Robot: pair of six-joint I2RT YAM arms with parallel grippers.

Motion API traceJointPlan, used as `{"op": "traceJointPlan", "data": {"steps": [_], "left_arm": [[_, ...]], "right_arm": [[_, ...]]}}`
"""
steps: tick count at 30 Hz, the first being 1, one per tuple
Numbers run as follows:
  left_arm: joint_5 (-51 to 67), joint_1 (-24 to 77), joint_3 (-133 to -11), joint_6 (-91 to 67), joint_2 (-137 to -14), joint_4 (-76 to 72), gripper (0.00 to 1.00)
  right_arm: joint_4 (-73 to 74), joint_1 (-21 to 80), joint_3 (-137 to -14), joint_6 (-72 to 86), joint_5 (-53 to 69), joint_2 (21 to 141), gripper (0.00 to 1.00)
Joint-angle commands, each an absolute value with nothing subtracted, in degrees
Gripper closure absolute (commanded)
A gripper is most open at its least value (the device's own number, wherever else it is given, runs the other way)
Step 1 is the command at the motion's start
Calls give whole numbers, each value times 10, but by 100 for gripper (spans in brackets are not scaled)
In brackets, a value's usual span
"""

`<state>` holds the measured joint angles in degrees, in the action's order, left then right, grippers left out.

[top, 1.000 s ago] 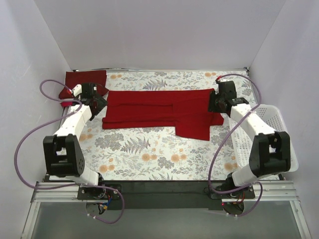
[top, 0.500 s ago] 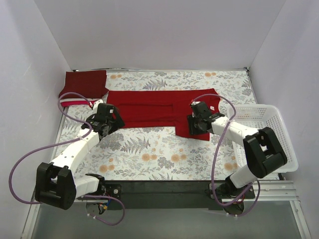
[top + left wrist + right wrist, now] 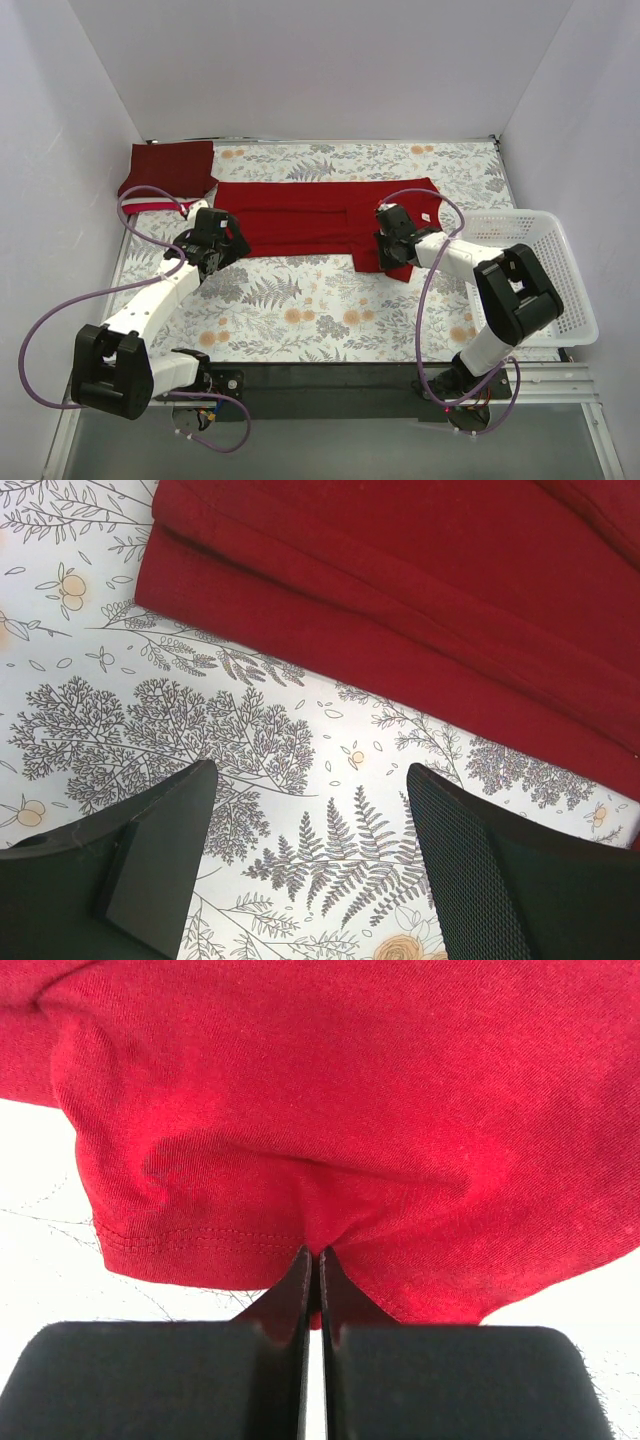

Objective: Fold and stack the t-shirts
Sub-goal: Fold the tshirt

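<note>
Two claws: right claw [image 3: 313, 1260] pinching hem of bright red cloth t-shirt [image 3: 300, 215]; left claw [image 3: 310, 795] spread over floral-print worktop [image 3: 150, 715], beside shirt edge.

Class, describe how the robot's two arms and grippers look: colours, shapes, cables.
The left arm and right arm have white tubular links joined by blocky black joints. A purple cable loops along each. The left gripper has black wedge fingers, one pad finely dotted; the right gripper tapers to thin tips.
</note>
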<state>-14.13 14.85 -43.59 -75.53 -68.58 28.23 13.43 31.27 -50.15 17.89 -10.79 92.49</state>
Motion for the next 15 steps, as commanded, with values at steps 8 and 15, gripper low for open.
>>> {"op": "traceJointPlan", "data": {"steps": [8, 15], "left_arm": [[-146, 148, -433, -743, -684, 277, 25], [-141, 148, -432, -743, -693, 277, 25]], "right_arm": [[222, 286, -732, 92, -171, 971, 99], [231, 233, -912, 51, -168, 1093, 99]]}}
